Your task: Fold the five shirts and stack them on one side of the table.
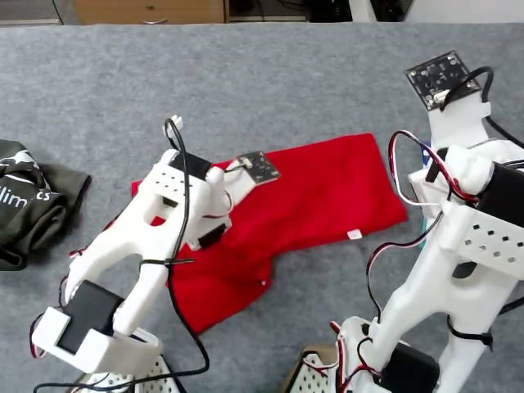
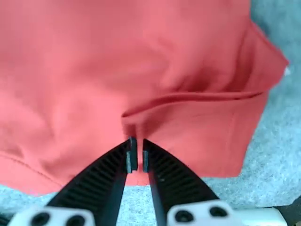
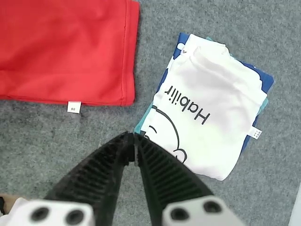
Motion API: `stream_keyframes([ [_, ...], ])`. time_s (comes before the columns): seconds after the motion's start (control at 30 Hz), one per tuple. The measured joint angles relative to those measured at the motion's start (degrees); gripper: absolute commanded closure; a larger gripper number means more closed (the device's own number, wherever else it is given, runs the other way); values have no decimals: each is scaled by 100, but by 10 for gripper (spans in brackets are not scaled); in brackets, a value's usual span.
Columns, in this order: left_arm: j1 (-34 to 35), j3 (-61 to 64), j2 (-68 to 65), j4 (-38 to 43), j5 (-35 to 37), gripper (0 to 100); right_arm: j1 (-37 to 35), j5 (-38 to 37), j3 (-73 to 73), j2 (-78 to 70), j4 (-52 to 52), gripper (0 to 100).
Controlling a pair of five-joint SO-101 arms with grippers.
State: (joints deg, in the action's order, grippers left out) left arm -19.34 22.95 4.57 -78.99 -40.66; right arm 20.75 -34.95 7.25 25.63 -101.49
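The red shirt (image 1: 327,196) lies across the middle of the high view, spread flat on the grey table (image 1: 246,82). Its upper right part is a smooth, doubled band that reaches toward the right arm (image 1: 458,237), and its lower left part sags down toward the bottom of the frame in a looser flap. A small white tag (image 1: 354,235) shows at its lower edge, right of centre. The left arm (image 1: 164,205) comes up from the lower left corner and bends over the left half of the cloth. In the left wrist view, the left gripper (image 2: 137,157) has its black ribbed fingers drawn nearly together on a raised crease of the red shirt (image 2: 94,70), with red fabric pinched between the tips. The right wrist view shows the right gripper (image 3: 135,143) with its fingers pressed together and nothing between them, over bare table. Just beside it is the stack of folded shirts (image 3: 207,117), with a white printed shirt (image 3: 211,84) on top, a blue one (image 3: 265,82) showing beneath it, and a teal edge (image 3: 146,117) at one side. The stack lies near the red shirt's hemmed end (image 3: 61,47) but apart from it. At the far left edge of the high view, well apart from the rest, a dark green shirt (image 1: 29,205) lies bunched.
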Motion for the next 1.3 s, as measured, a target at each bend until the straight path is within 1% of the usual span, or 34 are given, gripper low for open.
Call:
stream_keyframes([
  [0.1, 149, -202, 0, 18, 62, 796, 0, 0, 0, 0, 0, 994],
  [0.13, 193, -220, 0, 9, 132, 774, 0, 0, 0, 0, 0, 994],
  [0.17, 229, -220, 0, 0, 246, 774, 0, 0, 0, 0, 0, 994],
  [0.3, 255, -229, -97, -9, 308, 787, 0, 0, 0, 0, 0, 994],
  [0.53, 255, -352, -905, 35, 308, 791, 0, 0, 0, 0, 0, 994],
  [0.63, 255, -501, -1037, 35, 308, 791, 0, 0, 0, 0, 0, 994],
  [0.67, 255, -545, -1037, 35, 308, 802, 0, 0, 0, 0, 0, 994],
  [0.8, 255, -642, -1037, 35, 308, 895, 0, 0, 0, 0, 0, 994],
  [0.9, 255, -642, -1037, 35, 308, 933, 0, 0, 0, 0, 0, 994],
  [1.07, 255, -642, -1073, -185, 167, 963, 0, 0, 0, 0, 0, 994],
  [1.3, 255, -642, -1073, -290, 70, 953, 0, 0, 0, 0, 0, 994],
])
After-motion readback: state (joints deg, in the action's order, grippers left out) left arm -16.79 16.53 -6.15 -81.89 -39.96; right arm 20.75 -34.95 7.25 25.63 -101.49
